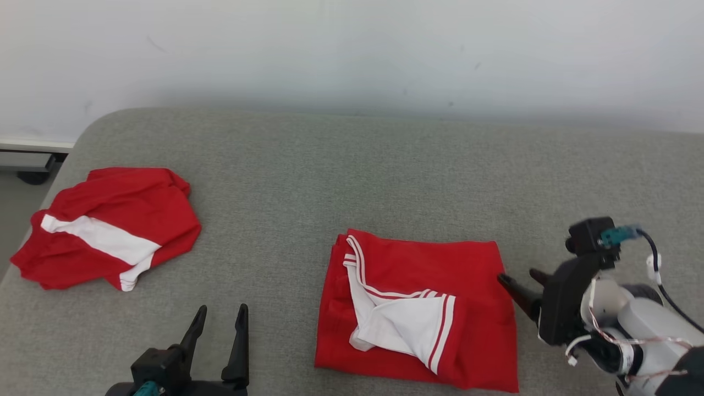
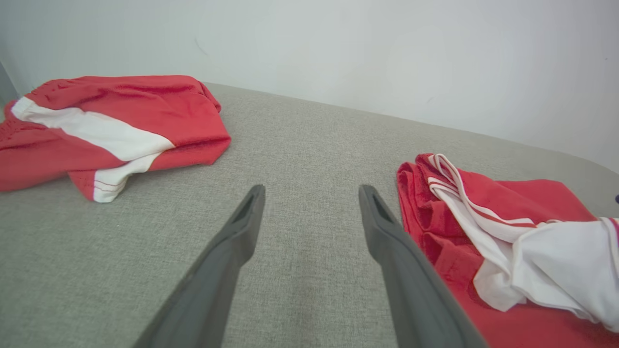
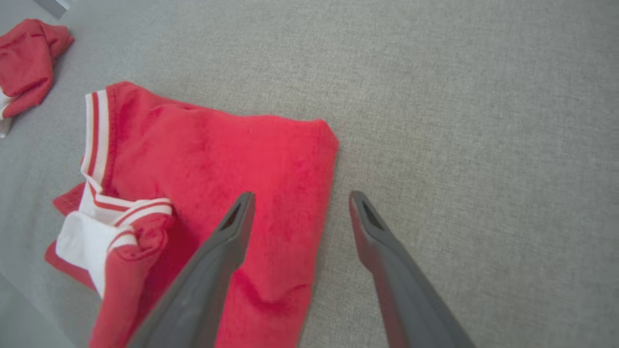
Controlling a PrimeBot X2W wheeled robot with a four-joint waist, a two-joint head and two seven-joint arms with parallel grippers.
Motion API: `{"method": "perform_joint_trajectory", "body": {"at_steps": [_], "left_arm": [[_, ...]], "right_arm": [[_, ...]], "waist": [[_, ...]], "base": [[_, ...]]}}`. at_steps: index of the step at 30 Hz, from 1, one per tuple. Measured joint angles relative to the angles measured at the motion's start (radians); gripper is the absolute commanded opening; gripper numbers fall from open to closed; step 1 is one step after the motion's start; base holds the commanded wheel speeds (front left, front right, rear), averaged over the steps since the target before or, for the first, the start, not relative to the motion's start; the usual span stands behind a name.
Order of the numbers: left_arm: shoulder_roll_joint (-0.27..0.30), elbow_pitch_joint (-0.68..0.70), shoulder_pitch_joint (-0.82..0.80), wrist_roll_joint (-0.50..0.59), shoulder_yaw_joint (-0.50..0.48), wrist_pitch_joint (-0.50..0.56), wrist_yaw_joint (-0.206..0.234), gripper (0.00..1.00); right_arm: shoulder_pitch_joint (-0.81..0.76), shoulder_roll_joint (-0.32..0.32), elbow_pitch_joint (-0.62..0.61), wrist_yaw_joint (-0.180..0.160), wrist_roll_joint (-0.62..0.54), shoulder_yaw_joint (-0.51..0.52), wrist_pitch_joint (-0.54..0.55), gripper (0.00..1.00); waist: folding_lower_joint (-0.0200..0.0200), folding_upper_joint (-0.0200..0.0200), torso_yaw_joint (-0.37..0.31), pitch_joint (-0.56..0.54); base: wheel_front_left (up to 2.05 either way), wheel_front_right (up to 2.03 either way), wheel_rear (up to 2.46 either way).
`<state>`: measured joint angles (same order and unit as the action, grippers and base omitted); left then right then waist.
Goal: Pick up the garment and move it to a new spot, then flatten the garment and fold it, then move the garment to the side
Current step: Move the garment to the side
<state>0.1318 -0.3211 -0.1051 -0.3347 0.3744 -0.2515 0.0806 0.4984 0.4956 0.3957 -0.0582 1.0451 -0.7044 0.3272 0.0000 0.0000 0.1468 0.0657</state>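
Folded red fabric shirt with white striped trim (image 1: 467, 275) lies near-square, trim leftward; right gripper (image 1: 518, 275) gapes at its right edge, left gripper (image 1: 222, 308) wide too, both empty

A worktop (image 1: 308, 165) covered in grey woven fabric is stretching across the scene, its far left corner rounding off. Behind it a plain white wall (image 1: 352, 49) is rising. Near the worktop's left edge a second red garment (image 1: 137, 206) with a white band (image 1: 104, 239) is lying crumpled. Beyond that corner a dark caster (image 1: 33, 177) is sitting on the floor (image 1: 14, 220) under a pale rail (image 1: 33, 146).
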Motion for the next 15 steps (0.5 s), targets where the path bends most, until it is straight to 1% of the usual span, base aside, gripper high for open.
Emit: {"method": "perform_joint_trajectory", "body": {"at_steps": [5,11,15], "left_arm": [[-0.002,0.013,-0.003,0.010,0.010,0.000,0.003,1.00],[-0.002,0.016,-0.007,0.011,0.019,0.000,0.003,1.00],[-0.005,0.016,-0.013,0.018,0.027,0.000,0.002,1.00]], "right_arm": [[-0.056,0.013,-0.011,-0.008,0.010,0.003,-0.013,1.00],[-0.063,-0.008,-0.016,-0.014,0.030,0.013,-0.021,1.00],[-0.061,-0.010,-0.012,-0.021,0.040,0.009,-0.007,1.00]], "waist": [[0.0000,0.0000,-0.015,0.013],[0.0000,0.0000,-0.011,0.021],[0.0000,0.0000,0.000,0.024]], "base": [[0.00,0.00,0.00],[0.00,0.00,0.00],[0.00,0.00,0.00]]}}
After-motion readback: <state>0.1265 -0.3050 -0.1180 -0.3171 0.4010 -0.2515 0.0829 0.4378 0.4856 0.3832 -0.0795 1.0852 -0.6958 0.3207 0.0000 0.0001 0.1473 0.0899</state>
